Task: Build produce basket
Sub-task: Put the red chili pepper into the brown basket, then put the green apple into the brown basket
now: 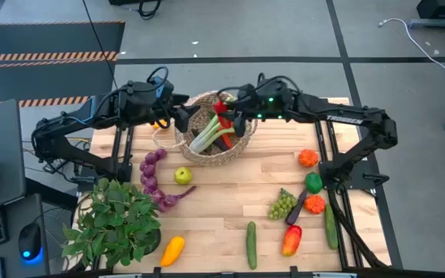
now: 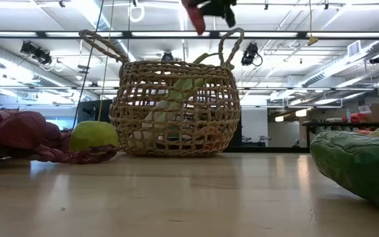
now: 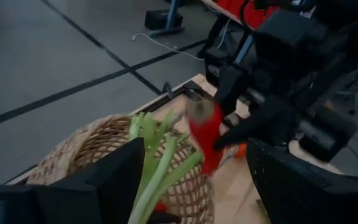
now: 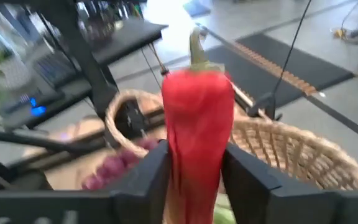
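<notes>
A red pepper (image 4: 196, 118) is sitting upright between the fingers of the right gripper (image 4: 194, 171), which are touching its sides; whether they are gripping I cannot tell. It is hanging over the basket (image 1: 242, 143), toward its one o'clock rim. A leek (image 1: 207, 133) is lying inside. The left gripper (image 1: 178, 117) is waiting open at the basket's nine o'clock edge.
</notes>
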